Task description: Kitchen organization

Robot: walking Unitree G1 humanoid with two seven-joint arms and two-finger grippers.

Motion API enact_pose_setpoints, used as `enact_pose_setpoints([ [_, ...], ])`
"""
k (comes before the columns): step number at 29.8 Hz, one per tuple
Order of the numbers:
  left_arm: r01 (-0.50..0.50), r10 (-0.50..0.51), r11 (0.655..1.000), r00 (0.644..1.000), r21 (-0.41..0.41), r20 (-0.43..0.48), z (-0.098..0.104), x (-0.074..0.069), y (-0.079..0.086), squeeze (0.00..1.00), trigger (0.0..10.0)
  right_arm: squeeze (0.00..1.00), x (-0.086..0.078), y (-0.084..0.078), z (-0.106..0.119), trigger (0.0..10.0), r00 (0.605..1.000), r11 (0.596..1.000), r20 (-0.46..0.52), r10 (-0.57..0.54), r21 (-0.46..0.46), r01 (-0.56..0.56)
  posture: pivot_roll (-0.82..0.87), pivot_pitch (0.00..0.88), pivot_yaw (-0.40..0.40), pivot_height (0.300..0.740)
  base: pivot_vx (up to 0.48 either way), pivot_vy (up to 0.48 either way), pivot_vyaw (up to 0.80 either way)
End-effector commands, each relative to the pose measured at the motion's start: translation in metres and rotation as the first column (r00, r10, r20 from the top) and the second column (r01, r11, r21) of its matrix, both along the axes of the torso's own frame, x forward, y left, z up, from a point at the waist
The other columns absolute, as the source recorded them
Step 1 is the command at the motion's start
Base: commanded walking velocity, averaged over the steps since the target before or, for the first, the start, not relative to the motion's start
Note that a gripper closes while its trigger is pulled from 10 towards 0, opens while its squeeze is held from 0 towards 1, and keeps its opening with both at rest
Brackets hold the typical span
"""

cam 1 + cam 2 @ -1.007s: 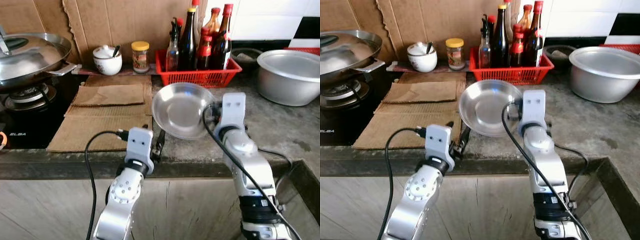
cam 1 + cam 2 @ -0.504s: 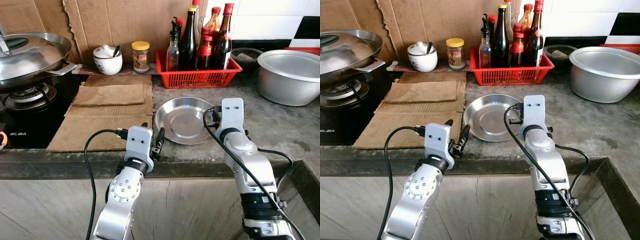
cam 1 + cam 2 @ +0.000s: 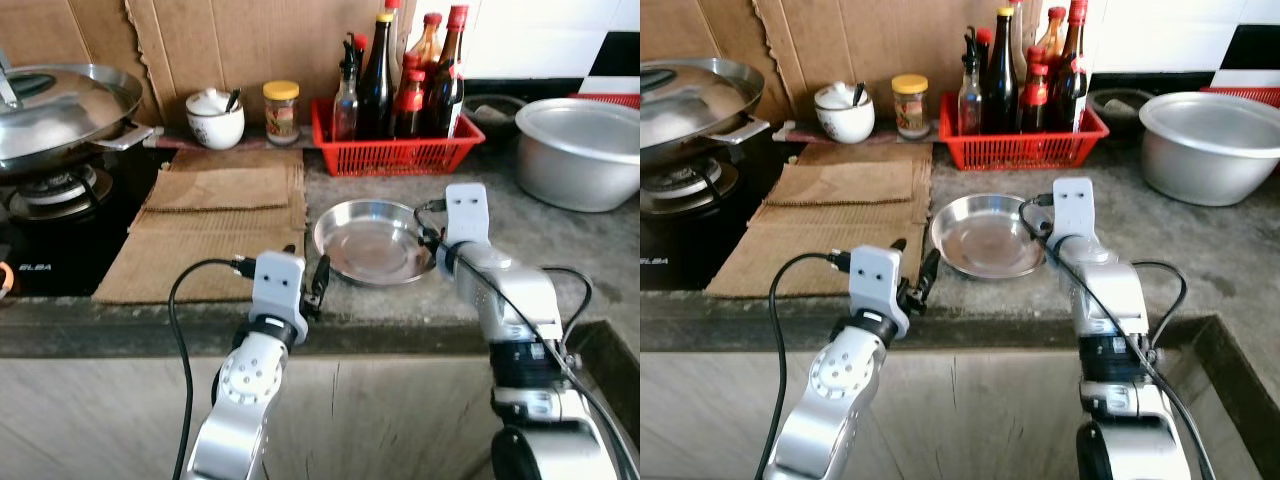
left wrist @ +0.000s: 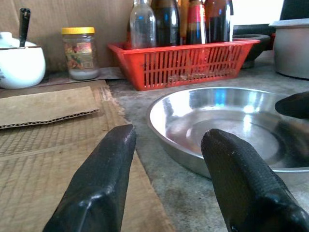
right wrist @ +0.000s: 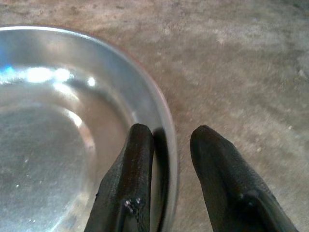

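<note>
From where I stand, the step in hand looks like taking hold of the rim of the shallow round stainless-steel dish [image 3: 374, 240], which now sits flat on the grey stone counter [image 3: 560, 262]; I judge the safe way is to close the jaws on the rim before lifting, since a lift with only the inner finger under the lip could tip the dish. Nearest me, the left gripper [image 4: 166, 181] hovers at the counter's front edge, its jaws spread and holding nothing, with the dish's near rim just ahead of the gap between them and the brown corrugated cardboard sheets [image 3: 215, 225] lying beneath and to one side of its fingers. That arm is bent up from below the counter, wrist level, fingers pointing away from the robot. A little further in, the right gripper [image 5: 166, 145] straddles the dish's rim: one finger lies inside the bowl against the wall, the other outside over bare counter, with a visible gap around the rim, so the jaws are slightly parted rather than pinching tight. The right arm rises steeply from the counter edge, forearm leaning forward and wrist turned inward toward the dish. Beyond both sets of jaws stands the red plastic basket of dark sauce bottles [image 3: 395, 145]; hold clear of it in any retreat.
</note>
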State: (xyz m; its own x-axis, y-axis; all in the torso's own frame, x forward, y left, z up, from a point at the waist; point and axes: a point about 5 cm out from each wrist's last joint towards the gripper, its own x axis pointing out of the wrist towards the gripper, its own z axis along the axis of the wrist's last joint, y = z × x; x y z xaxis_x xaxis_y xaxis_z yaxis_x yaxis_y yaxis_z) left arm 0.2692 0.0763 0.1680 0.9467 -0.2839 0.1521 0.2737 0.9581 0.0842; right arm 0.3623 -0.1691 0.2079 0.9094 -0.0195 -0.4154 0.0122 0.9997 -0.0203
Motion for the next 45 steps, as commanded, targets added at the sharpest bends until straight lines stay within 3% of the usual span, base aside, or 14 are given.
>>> enact_pose_setpoints([
  [1, -0.012, 0.012, 1.000, 1.000, -0.007, 0.016, 0.004, 0.000, 0.001, 0.00, 10.0, 0.00, 0.001, -0.001, 0.002, 10.0, 0.998, 0.999, -0.048, 0.036, 0.024, -0.034, 0.02, 0.028, -0.048, 0.740, 0.000, 0.000, 0.00],
  [7, -0.014, 0.014, 1.000, 1.000, -0.006, 0.016, 0.004, 0.000, 0.001, 0.00, 10.0, 0.00, 0.002, -0.001, -0.001, 10.0, 0.979, 0.994, -0.172, 0.113, 0.017, -0.111, 0.02, 0.029, -0.047, 0.740, 0.000, 0.000, 0.00],
  [10, -0.016, 0.016, 1.000, 1.000, -0.005, 0.018, 0.004, 0.000, 0.002, 0.00, 10.0, 0.00, 0.001, -0.001, -0.007, 10.0, 0.964, 0.985, -0.213, 0.159, -0.030, -0.169, 0.02, 0.032, -0.050, 0.740, 0.000, 0.000, 0.00],
  [11, -0.017, 0.017, 1.000, 1.000, -0.005, 0.018, 0.004, 0.000, 0.002, 0.00, 10.0, 0.00, 0.000, 0.002, -0.009, 0.0, 0.957, 0.980, -0.222, 0.185, -0.029, -0.196, 0.02, 0.033, -0.048, 0.740, 0.000, 0.000, 0.00],
  [14, -0.016, 0.017, 1.000, 1.000, -0.004, 0.018, 0.004, 0.000, 0.002, 0.00, 10.0, 0.00, 0.000, 0.003, -0.010, 0.0, 0.956, 0.979, -0.224, 0.191, -0.032, -0.203, 0.02, 0.034, -0.050, 0.740, 0.000, 0.000, 0.00],
  [20, -0.021, 0.021, 1.000, 1.000, -0.003, 0.018, 0.004, 0.000, 0.002, 0.00, 10.0, 0.00, 0.005, -0.005, -0.011, 0.0, 0.972, 0.994, -0.205, 0.113, 0.021, -0.111, 0.02, 0.034, -0.054, 0.740, 0.000, 0.000, 0.00],
  [26, -0.024, 0.024, 1.000, 1.000, -0.002, 0.017, 0.004, 0.000, 0.003, 0.00, 10.0, 0.00, 0.010, -0.011, 0.001, 0.0, 0.997, 0.994, -0.075, 0.023, 0.111, -0.015, 0.02, 0.029, -0.056, 0.740, 0.000, 0.000, 0.00],
  [27, -0.024, 0.024, 1.000, 1.000, -0.002, 0.015, 0.003, 0.000, 0.003, 0.00, 10.0, 0.00, 0.012, -0.014, 0.010, 0.0, 0.999, 0.982, 0.021, -0.041, 0.184, 0.036, 0.02, 0.027, -0.052, 0.740, 0.000, 0.000, 0.00],
  [29, -0.023, 0.023, 1.000, 1.000, -0.002, 0.015, 0.003, -0.001, 0.003, 0.00, 10.0, 0.00, 0.013, -0.017, 0.014, 0.0, 0.995, 0.972, 0.055, -0.088, 0.225, 0.074, 0.02, 0.024, -0.056, 0.740, 0.000, 0.000, 0.00],
  [33, -0.023, 0.023, 1.000, 1.000, 0.000, 0.017, 0.004, 0.000, 0.003, 0.00, 10.0, 0.00, 0.004, -0.022, 0.032, 0.0, 0.961, 0.932, 0.202, -0.190, 0.345, 0.112, 0.03, 0.021, -0.048, 0.740, 0.000, 0.000, 0.00],
  [37, -0.021, 0.021, 1.000, 1.000, 0.003, 0.017, 0.004, 0.001, 0.004, 0.00, 10.0, 0.00, -0.008, -0.018, 0.041, 0.0, 0.914, 0.946, 0.330, -0.236, 0.292, 0.139, 0.02, 0.017, -0.040, 0.740, 0.000, 0.000, 0.00],
  [41, -0.014, 0.014, 1.000, 1.000, 0.003, 0.019, 0.005, 0.002, 0.003, 0.00, 10.0, 0.00, -0.014, -0.015, 0.043, 0.0, 0.890, 0.946, 0.379, -0.255, 0.288, 0.148, 0.02, 0.012, -0.035, 0.740, 0.000, 0.000, 0.00],
  [43, -0.011, 0.011, 1.000, 1.000, -0.001, 0.029, 0.008, 0.003, 0.002, 0.00, 10.0, 0.00, -0.027, -0.008, 0.058, 0.0, 0.823, 0.968, 0.518, -0.231, 0.207, 0.141, 0.02, 0.008, -0.033, 0.740, 0.000, 0.000, -0.68],
  [45, -0.011, 0.011, 1.000, 0.999, -0.003, 0.031, 0.009, 0.003, 0.002, 0.00, 10.0, 0.00, -0.029, -0.006, 0.061, 0.0, 0.808, 0.971, 0.545, -0.223, 0.202, 0.132, 0.02, 0.008, -0.033, 0.740, 0.000, 0.000, -0.80],
])
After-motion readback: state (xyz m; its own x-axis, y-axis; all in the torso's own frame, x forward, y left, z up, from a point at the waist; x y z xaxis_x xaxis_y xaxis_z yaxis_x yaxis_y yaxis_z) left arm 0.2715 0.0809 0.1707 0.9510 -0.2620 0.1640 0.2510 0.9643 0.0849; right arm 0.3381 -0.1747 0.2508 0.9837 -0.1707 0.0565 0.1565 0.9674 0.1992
